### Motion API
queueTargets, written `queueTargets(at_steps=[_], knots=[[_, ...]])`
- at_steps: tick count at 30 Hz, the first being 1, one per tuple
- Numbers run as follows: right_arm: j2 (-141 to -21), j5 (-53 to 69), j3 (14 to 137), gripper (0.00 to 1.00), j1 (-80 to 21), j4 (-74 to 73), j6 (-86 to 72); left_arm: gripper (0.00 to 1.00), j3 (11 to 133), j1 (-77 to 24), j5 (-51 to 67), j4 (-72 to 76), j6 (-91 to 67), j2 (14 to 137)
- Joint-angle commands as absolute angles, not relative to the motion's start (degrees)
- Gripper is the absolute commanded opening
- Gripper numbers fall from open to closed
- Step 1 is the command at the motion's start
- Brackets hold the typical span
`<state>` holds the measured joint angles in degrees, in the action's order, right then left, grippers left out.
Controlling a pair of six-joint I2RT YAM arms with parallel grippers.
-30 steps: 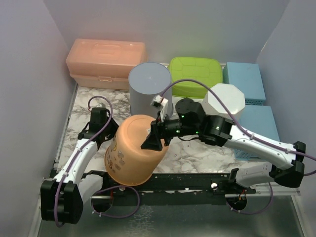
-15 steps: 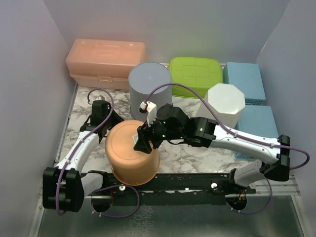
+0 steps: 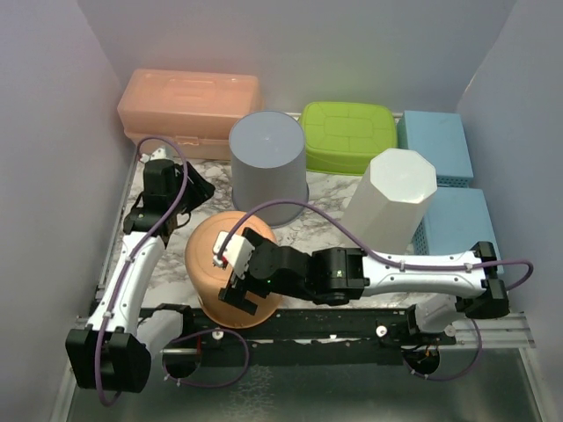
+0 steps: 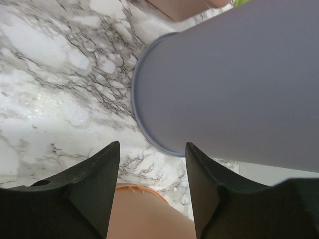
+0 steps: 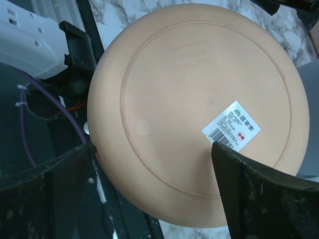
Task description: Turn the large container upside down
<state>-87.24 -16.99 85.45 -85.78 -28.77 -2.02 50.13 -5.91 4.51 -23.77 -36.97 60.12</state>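
Large orange round plastic container (image 3: 205,264), upside down.

It stands mouth-down on the marble tabletop (image 3: 330,207) near the table's front edge, left of centre. Its flat circular base (image 5: 189,99) faces up, ringed by a faint moulded circle and carrying a small white barcode sticker (image 5: 231,125) near one side.

Marble tabletop (image 3: 330,189), pale lavender walls (image 3: 53,132)

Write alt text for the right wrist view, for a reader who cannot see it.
The round base of an upside-down orange plastic container fills the view, a white barcode sticker near its right side. The right gripper stands open, fingers in the lower corners; marble tabletop shows above.
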Motion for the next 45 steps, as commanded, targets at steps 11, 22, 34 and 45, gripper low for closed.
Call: queueTargets(at_steps=[11, 22, 34, 45], knots=[[-99.3, -36.0, 89.8, 1.0, -90.1, -20.8, 8.3, 0.7, 54.8, 11.3, 8.2, -37.9, -28.6, 52.1], [-98.9, -44.3, 86.0, 1.0, -85.7, -26.9, 0.2, 0.76, 56.6, 14.9, 7.4, -42.5, -25.7, 51.2], [-87.2, -41.0, 78.7, 1.0, -85.6, -41.8, -14.0, 0.77, 57.1, 15.0, 17.7, -41.5, -23.1, 49.2], [-70.5, -40.3, 72.4, 1.0, -85.6, -46.9, -21.2, 0.99, 56.6, 15.0, 17.4, -41.4, -22.5, 48.6]])
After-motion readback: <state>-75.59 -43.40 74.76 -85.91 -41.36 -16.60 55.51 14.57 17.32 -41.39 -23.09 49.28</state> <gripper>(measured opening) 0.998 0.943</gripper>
